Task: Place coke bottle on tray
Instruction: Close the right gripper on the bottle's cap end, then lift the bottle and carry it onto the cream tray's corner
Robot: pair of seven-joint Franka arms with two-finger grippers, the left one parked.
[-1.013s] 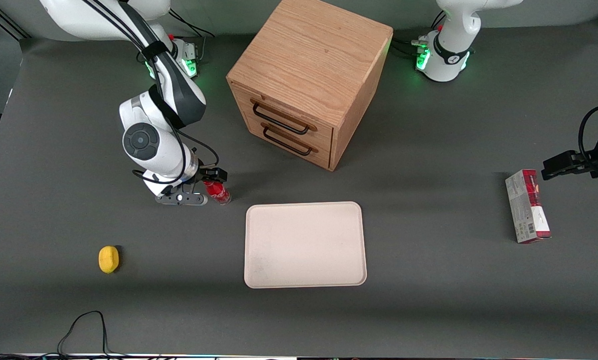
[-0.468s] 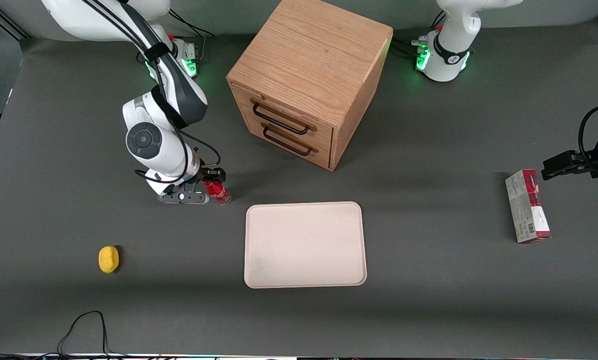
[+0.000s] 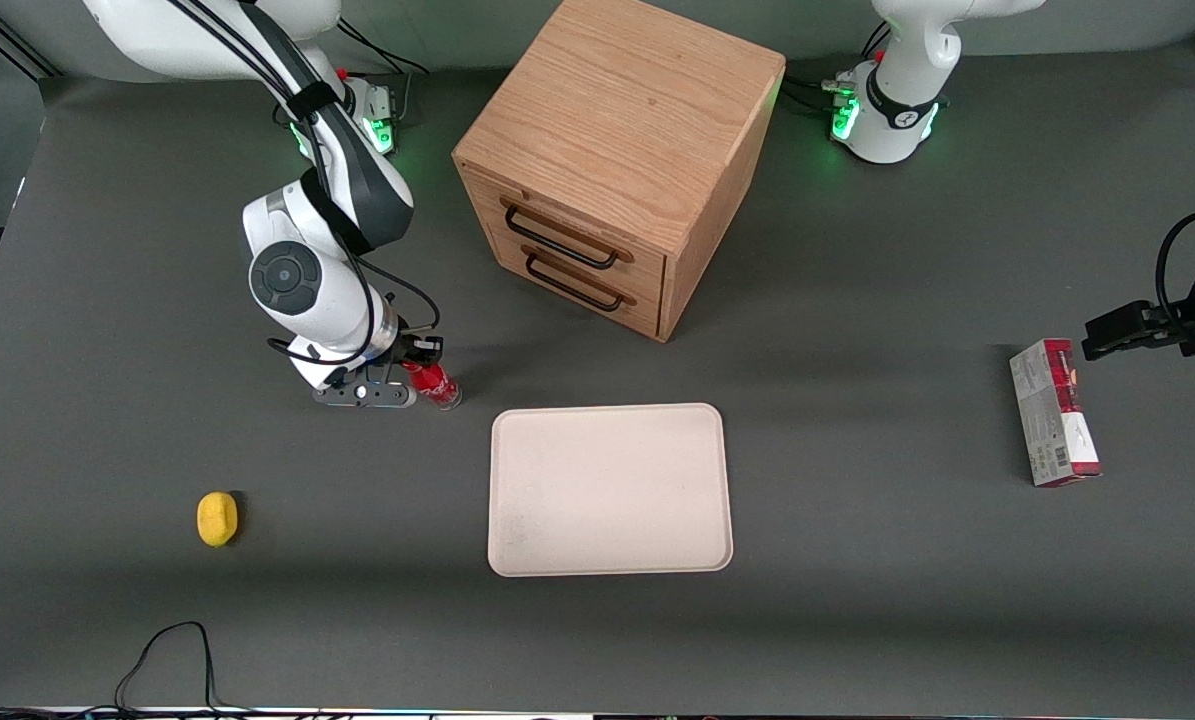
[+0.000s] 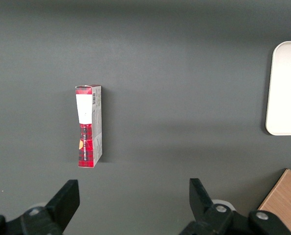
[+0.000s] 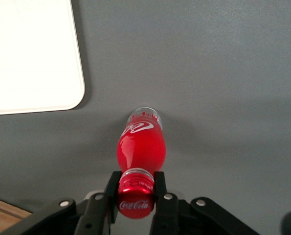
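The coke bottle [image 3: 437, 386], small and red with white lettering, is on the dark table beside the tray's corner that lies nearest the working arm and the drawer box. My right gripper [image 3: 423, 354] is at its top, shut on the red cap. In the right wrist view the gripper [image 5: 135, 180] has both black fingers [image 5: 113, 188] pressed against the cap of the bottle [image 5: 140, 147]. The bottle is upright; I cannot tell whether its clear base rests on the table. The cream-white tray [image 3: 609, 490] lies empty close by and also shows in the right wrist view [image 5: 33, 54].
A wooden drawer box [image 3: 617, 160] with two black handles stands farther from the front camera than the tray. A yellow lemon-like object [image 3: 217, 518] lies toward the working arm's end. A red-and-grey carton [image 3: 1054, 412] lies toward the parked arm's end.
The gripper's fingers have drawn in on the bottle's cap, and the wrist has shifted slightly. The bottle stays in about the same place.
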